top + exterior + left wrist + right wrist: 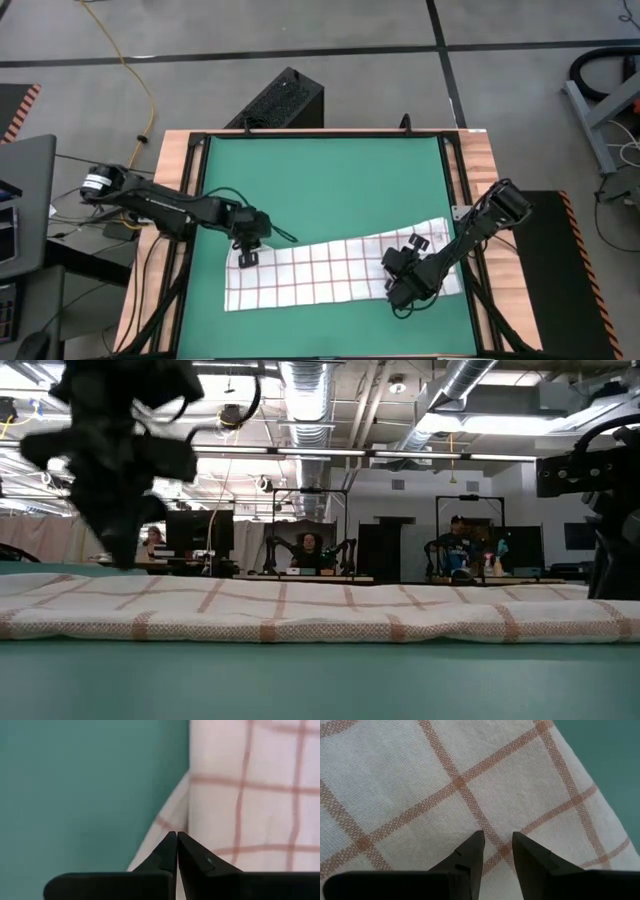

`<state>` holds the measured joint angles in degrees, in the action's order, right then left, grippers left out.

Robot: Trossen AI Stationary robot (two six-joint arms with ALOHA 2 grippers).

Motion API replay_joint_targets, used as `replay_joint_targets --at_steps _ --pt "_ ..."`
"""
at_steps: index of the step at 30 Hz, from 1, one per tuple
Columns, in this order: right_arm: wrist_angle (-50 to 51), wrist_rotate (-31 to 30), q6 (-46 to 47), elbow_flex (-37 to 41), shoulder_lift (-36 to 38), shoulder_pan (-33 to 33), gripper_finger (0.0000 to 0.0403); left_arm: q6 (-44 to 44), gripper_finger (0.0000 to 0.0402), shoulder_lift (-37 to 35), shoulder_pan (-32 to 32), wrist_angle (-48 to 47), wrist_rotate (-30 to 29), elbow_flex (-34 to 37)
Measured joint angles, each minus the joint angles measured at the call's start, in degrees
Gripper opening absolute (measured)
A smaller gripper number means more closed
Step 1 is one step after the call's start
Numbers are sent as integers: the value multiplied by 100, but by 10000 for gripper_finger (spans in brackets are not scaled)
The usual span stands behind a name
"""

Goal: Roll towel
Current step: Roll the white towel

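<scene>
Green mat [320, 190] under towel [330, 270]; workstations behind.

A green mat [330, 190] covers the wooden table [480, 170]. Behind the table a black box [280, 100] sits on the grey floor, and a yellow cable [130, 70] trails nearby. Across the room, people [312, 550] sit at desks.
</scene>
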<state>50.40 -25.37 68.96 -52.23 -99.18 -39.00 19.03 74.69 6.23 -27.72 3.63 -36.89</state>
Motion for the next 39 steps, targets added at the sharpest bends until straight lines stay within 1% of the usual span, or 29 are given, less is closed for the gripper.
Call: replay_joint_targets --at_steps 3,6,10,12,14,20,24,27,30,33,37,39 --pt "1 1 -1 0 0 -2 127 50 0 1 -160 398 73 350" --pt "3 3 -1 0 0 0 127 50 0 28 -243 699 301 601" --pt "1 3 -1 0 0 0 127 165 0 25 -347 819 483 803" --pt "6 3 -1 0 0 5 127 222 0 23 -344 770 441 823" --pt "8 7 -1 0 0 41 127 474 0 23 -337 607 247 835" --pt "10 23 1 -2 0 100 127 1431 0 2 -174 -441 -964 809" --pt "17 19 1 -4 0 127 127 1975 0 15 39 -798 -1663 816" --pt "47 -148 1 -2 0 176 127 2359 0 23 180 -799 -1787 829" --pt "47 -258 -109 0 -4 405 127 2889 0 31 361 -839 -1857 835" --pt "54 -282 -482 2 -7 754 127 3375 0 32 629 -914 -1916 845" --pt "54 -310 -695 2 -7 1366 127 3899 0 34 1056 -998 -1935 851" --pt "53 -356 -975 4 -7 1681 127 4193 0 34 1273 -1014 -1934 851"
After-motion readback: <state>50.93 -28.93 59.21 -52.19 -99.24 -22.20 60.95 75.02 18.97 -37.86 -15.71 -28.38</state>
